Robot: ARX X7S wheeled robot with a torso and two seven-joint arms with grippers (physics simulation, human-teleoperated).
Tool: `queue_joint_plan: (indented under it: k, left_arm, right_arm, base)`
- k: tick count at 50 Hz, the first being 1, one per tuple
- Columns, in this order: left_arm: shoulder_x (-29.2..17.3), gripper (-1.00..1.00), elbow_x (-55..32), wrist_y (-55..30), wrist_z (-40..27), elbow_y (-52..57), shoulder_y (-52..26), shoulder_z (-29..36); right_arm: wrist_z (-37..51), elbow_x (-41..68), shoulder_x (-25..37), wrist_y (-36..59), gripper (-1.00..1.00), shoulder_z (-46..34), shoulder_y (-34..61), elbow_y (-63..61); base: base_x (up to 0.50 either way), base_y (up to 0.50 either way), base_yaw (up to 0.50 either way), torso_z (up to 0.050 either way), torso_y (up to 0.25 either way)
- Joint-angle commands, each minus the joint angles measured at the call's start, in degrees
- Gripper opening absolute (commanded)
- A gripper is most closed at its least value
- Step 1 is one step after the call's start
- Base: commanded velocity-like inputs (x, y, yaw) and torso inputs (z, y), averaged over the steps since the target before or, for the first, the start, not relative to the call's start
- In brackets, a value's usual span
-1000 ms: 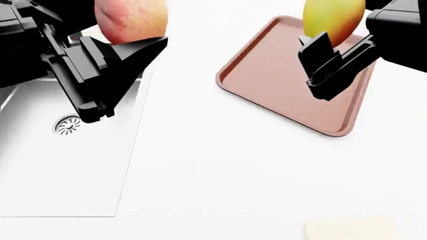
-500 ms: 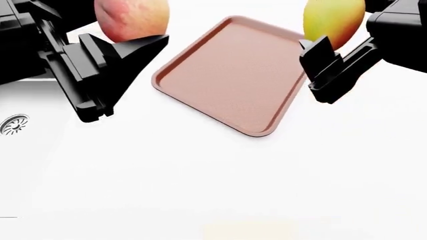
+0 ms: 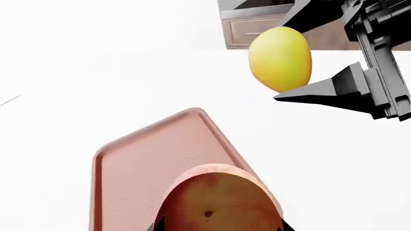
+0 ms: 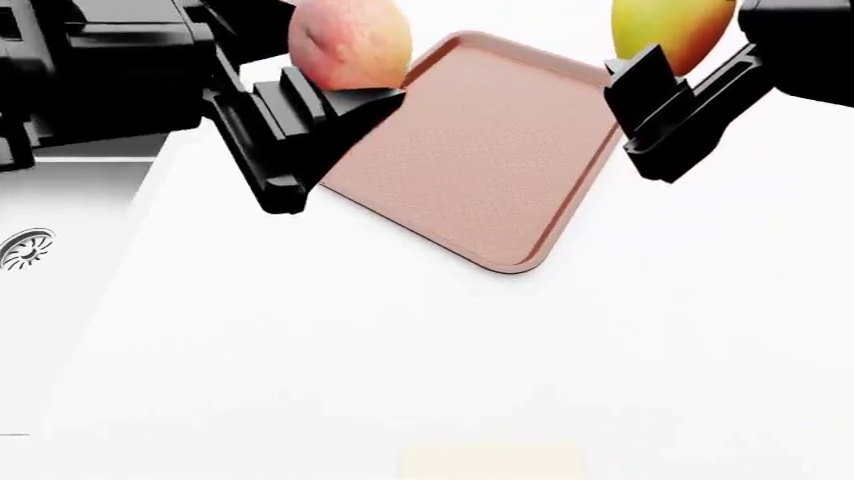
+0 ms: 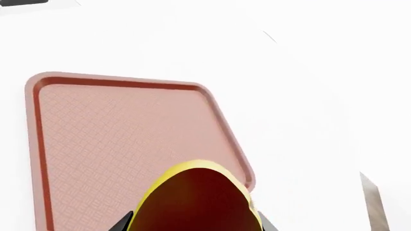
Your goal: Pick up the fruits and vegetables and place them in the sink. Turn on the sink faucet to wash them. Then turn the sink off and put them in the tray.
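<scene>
The left tool [image 4: 350,95] is clamped on the apple [image 4: 350,42] at the tray's [image 4: 494,160] ten o'clock edge. The right tool [image 4: 657,85] grips the mango [image 4: 663,28] at its two o'clock corner.

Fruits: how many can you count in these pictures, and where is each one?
2. The pinkish-red apple is held in the left gripper over the tray's edge. The yellow-green mango is held in the right gripper beside the tray. None lies loose.
</scene>
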Motion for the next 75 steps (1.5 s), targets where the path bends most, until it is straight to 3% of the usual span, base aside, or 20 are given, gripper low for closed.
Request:
queue_joint_plan:
  k: [1, 11, 23, 33, 51, 75]
  left_arm:
    - [7.85, -1.00, 7.30, -1.69, 3.77, -8.32, -1.79, 7.18]
    - [15.56, -1.00, 13.36, 1.59, 7.08, -17.42, -3.07, 10.74]
    - [16.10, -1.00, 12.53, 3.58, 5.71, -18.29, -2.21, 8.78]
    - [28.25, -1.00, 28.44, 11.79, 24.19, -44.78, -5.80, 22.33]
    - [42.92, -1.00, 41.39, 20.95, 41.71, -73.65, -6.37, 35.93]
    - [44.22, -1.00, 34.77, 21.14, 42.19, -75.95, -6.09, 44.57]
  right_arm:
    - [-1.21, -1.96, -0.61, 2.19, -1.00, 1.08, 1.39, 2.31]
    - [-0.77, -1.98, -0.98, 1.84, -1.00, 2.43, 0.80, 1.57]
    - [0.70, -0.46, -1.26, 2.08, -1.00, 2.91, 0.15, 1.97]
    - [-0.67, -2.45, -1.75, 2.31, -1.00, 3.50, -0.39, 1.97]
    - [-2.08, -4.56, -2.88, 2.78, -1.00, 4.27, -0.80, 2.75]
    - [-2.52, -5.58, -3.50, 2.78, -1.00, 4.89, -1.81, 2.94]
  base:
    - [0.00, 0.00, 0.00, 0.000, 0.000]
    - [0.00, 0.00, 0.00, 0.000, 0.000]
    - [0.00, 0.00, 0.00, 0.000, 0.000]
    - [0.00, 0.00, 0.00, 0.000, 0.000]
    - [0.00, 0.00, 0.00, 0.000, 0.000]
    - [0.00, 0.00, 0.00, 0.000, 0.000]
